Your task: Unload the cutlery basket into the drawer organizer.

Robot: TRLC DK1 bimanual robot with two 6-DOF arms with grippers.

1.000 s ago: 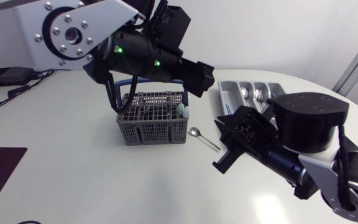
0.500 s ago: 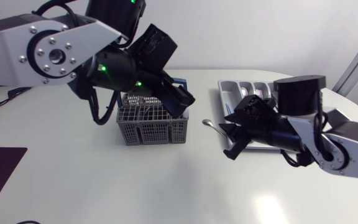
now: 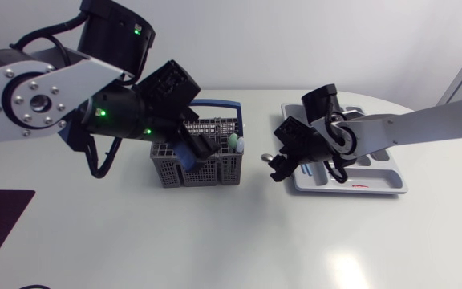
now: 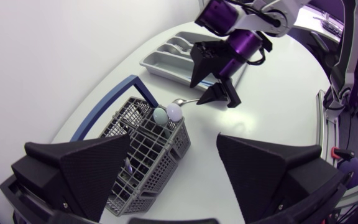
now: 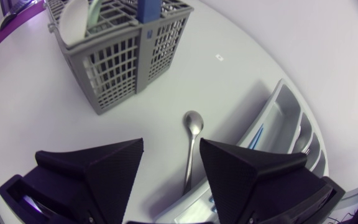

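I have both arms over the bench. The cutlery basket sits just left of centre in the head view, and the drawer organizer lies to the right of it, well apart from it.

The left gripper hangs over the basket with its fingers wide apart and nothing between them. The basket's grid top and the pale, rounded utensil ends at its near corner lie below the gap, so I judge the arm is placed to drop onto whatever piece comes out next. The blue piece is the basket's own carrying handle.

A single spoon lies flat on the bench between basket and organizer, its bowl toward the basket. The right gripper is down low over it, its fingers apart and straddling the handle. I see no contact from either side, so it is not clamped. That straddle looks like the set-up for a pinch on the handle. The organizer edge is just beside the spoon, so the carry would be short.
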